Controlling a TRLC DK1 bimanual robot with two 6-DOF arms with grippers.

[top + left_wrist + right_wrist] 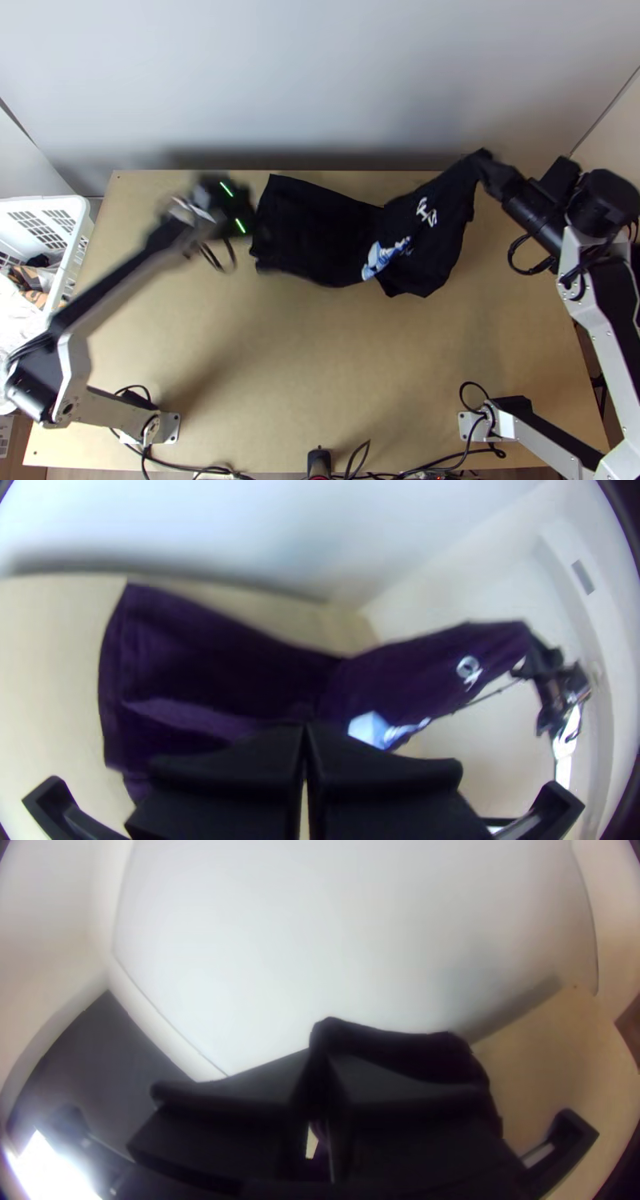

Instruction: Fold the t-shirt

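Pale wall (pixel 320 72), beyond the T-shirt. Light wooden counter (pixel 320 368), beneath the T-shirt. White basket (pixel 78 236), well off past the T-shirt's left end.

Item one: black T-shirt (pixel 320 232), toward the counter's far side. Long axis running crosswise, from left hand (pixel 305 728) to right hand (pixel 491 170). Left part laid out on the counter, plain and fairly flat; narrower at the middle; right part slanting up to a raised corner, with white lettering (pixel 427 212) and blue-and-white print (pixel 384 258). Number of layers: impossible to tell.

Item two: right hand, at the T-shirt's far right corner, clenched on black cloth.

Item three: left hand, just beside the T-shirt's left end, fingers together, with no cloth visible between. Nearer of the two to the plain part, by a wide margin.

Governing relation, as judged: T-shirt stretched from left hand toward right hand, opposite ends, one gripped and one free. Likely call for the left hand: parting of fingers, then a short approach to the T-shirt's left edge, before any fold across the long axis. Risk: a pull from the raised corner, dragging the flat part askew.
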